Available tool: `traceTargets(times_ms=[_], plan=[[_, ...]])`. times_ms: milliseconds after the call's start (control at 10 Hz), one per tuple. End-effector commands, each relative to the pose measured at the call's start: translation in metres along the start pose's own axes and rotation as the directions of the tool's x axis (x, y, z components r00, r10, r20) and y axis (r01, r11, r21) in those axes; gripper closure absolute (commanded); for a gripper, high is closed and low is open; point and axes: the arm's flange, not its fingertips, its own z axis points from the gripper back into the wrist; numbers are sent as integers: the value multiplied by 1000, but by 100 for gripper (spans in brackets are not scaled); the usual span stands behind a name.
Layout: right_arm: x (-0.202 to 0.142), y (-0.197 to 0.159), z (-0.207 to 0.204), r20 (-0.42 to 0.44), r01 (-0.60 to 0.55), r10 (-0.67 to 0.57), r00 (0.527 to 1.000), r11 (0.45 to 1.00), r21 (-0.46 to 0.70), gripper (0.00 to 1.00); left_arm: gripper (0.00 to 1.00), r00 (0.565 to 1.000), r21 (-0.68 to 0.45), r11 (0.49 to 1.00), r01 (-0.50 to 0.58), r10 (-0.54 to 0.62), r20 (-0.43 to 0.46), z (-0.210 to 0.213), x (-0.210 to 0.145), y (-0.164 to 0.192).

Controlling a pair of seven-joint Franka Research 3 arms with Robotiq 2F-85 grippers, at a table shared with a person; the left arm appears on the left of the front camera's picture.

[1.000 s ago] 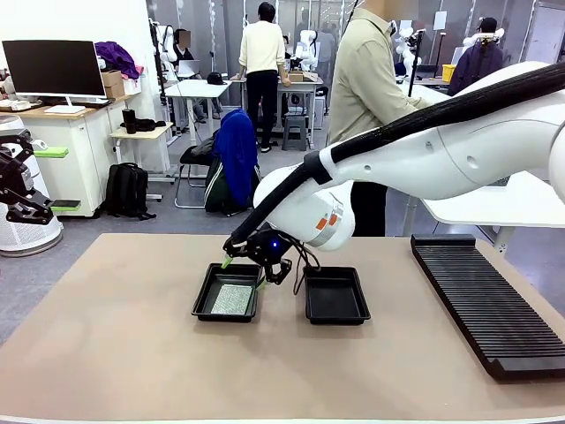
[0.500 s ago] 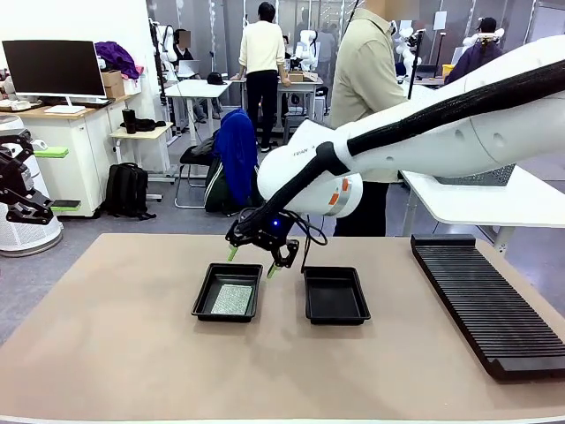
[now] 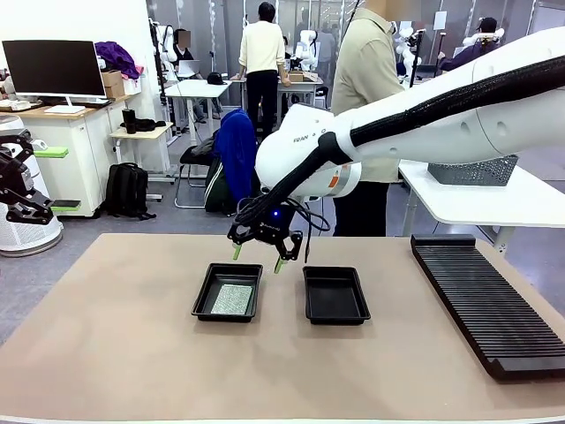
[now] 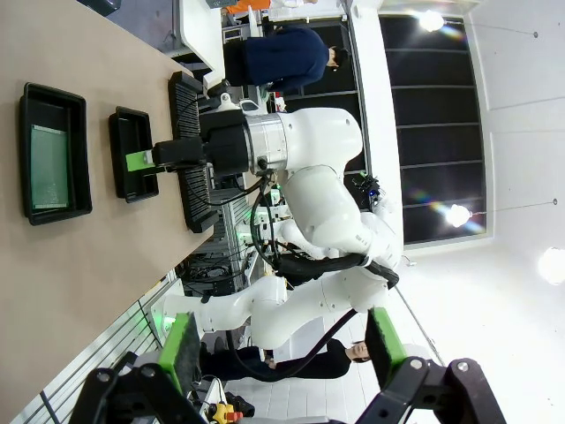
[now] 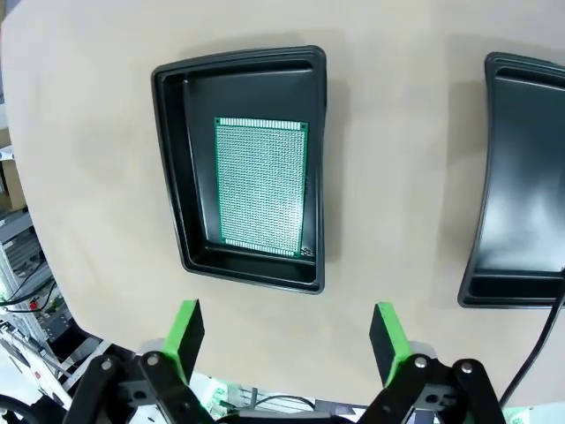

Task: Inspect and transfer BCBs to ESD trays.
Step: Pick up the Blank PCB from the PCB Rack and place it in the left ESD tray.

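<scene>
Front view shows you the right jaws apart above the far rim of the tray (image 3: 201,299), where a board (image 3: 231,299) lies flat, so that transfer looks done; the second tray (image 3: 335,299) beside it waits.

Black ribbed rack (image 3: 490,305) on tan table (image 3: 106,353), monitor (image 3: 53,68), black backpack (image 3: 128,190), hanging blue jacket (image 3: 237,155)

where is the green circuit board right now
In the front view the BCB lies flat in the left ESD tray, next to the empty right ESD tray, with the open right gripper hovering over the left tray's far side.
</scene>
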Motion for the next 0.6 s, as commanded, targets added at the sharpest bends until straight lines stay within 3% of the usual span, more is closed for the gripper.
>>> traceTargets(times_ms=[0, 100, 500], plan=[[4, 7, 2, 16, 19, -18, 1000, 998, -57, 0, 0, 1000, -2, 1000, 0, 0, 3, 1, -1, 0], [0, 0, 0, 0, 0, 0, 1000, 1000, 0, 0, 0, 1000, -2, 1000, 0, 0, 3, 1, -1, 0], [0, 0, 0, 0, 0, 0, 1000, 1000, 0, 0, 0, 1000, -2, 1000, 0, 0, 3, 1, -1, 0]])
